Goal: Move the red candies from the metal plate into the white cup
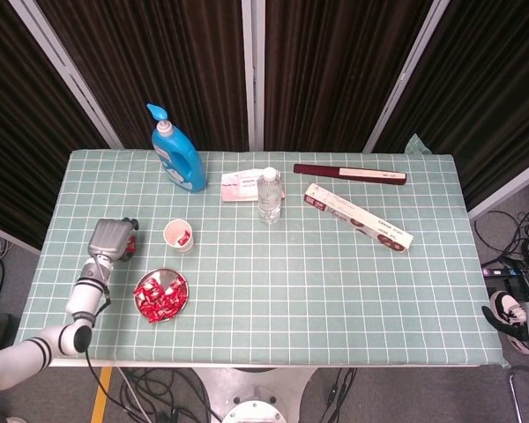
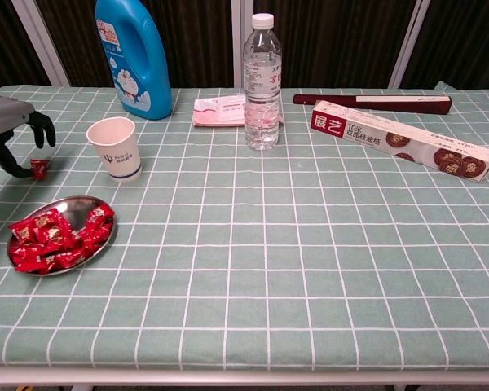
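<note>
With my left hand (image 2: pixel 12 130) open around one red candy (image 2: pixel 39 169) just left of the white cup (image 2: pixel 116 147), I judged I should grip it and carry it rightward over the cup's rim before letting go, the remaining red candies (image 2: pixel 53 236) lying on the metal plate (image 2: pixel 81 207), right hand off the table's right side.

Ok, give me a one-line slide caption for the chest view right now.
Left hand reaches for a red candy beside the white cup, with more candies on the metal plate.
</note>
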`<state>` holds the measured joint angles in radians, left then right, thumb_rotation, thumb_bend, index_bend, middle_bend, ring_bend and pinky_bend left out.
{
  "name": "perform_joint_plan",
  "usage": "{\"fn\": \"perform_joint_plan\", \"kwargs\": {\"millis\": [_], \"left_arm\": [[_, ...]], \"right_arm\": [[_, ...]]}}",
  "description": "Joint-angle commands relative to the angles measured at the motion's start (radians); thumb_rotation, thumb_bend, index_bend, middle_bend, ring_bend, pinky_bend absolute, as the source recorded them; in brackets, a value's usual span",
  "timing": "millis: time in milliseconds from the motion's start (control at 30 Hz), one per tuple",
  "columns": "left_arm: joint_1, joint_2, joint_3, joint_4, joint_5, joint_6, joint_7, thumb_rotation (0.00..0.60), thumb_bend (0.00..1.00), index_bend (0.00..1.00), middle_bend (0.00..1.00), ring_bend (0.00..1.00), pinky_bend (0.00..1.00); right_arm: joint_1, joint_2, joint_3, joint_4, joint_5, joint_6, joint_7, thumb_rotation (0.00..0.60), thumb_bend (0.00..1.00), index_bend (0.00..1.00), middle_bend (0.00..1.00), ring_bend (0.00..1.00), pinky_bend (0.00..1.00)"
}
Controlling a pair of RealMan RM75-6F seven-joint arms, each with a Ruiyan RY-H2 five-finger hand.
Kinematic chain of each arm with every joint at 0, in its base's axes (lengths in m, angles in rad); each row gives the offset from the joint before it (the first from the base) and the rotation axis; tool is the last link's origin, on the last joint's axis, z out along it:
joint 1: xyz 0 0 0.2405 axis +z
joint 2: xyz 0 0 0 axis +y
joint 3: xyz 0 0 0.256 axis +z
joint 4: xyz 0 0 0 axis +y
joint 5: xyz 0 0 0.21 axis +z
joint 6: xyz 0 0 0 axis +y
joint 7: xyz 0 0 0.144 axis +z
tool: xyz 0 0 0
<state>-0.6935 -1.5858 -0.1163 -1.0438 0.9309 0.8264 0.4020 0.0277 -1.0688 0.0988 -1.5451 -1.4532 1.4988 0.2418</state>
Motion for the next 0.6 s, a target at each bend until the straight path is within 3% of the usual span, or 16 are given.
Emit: {"fn": "perform_joint_plan", "kwargs": {"millis": [33, 600], "left_arm": [[-0.002, -0.004, -0.005, 0.010, -0.015, -0.014, 0.007, 0.600, 0.24, 0.41, 0.45, 0.89, 1.00], [0.003, -0.042, -0.024, 0.090, -0.026, -0.062, -0.036, 0.600, 0.28, 0.48, 0.51, 0.90, 1.00]], "right_arm": [[0.000, 0.000, 0.000, 0.000, 0.001, -0.001, 0.000, 0.600, 0.13, 0.14, 0.19, 0.10, 0.41], [-0.002, 0.003, 0.000, -0.007, 0.004, -0.001, -0.005, 0.600, 0.13, 0.14, 0.19, 0.10, 0.41]]}}
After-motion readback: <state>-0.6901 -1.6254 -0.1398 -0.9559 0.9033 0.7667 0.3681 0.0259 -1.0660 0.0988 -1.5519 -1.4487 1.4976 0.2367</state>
